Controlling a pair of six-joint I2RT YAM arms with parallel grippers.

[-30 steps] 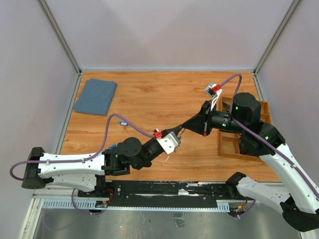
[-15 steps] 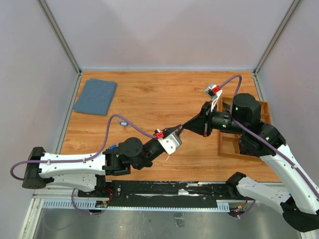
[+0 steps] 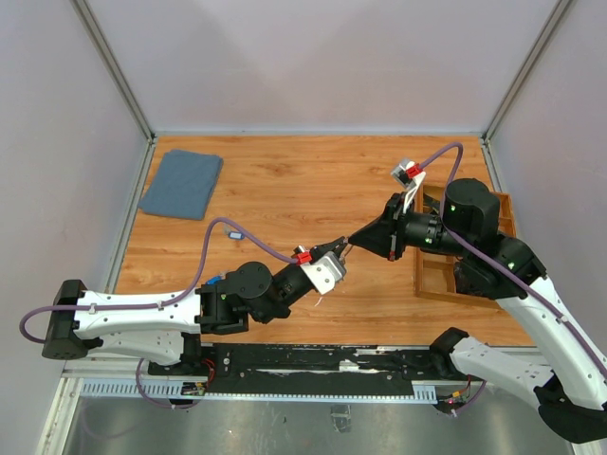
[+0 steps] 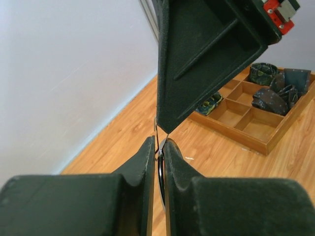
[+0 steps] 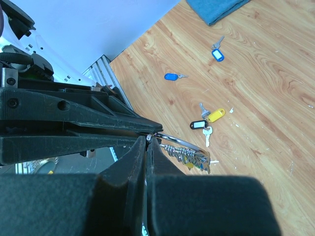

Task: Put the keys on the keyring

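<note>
Right wrist view: the keyring (image 5: 181,143), with keys (image 5: 191,158) strung on it, juts from the pinched-shut right gripper (image 5: 147,139). The left gripper (image 4: 160,147) stands narrow around it, and I cannot tell if it grips. Beyond the tips, loose keys (image 5: 215,115) lie on the wooden table (image 5: 256,98), with pale walls (image 3: 313,57) around it.

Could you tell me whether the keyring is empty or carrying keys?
Carrying keys: the right wrist view shows a bunch hanging on the keyring.
</note>
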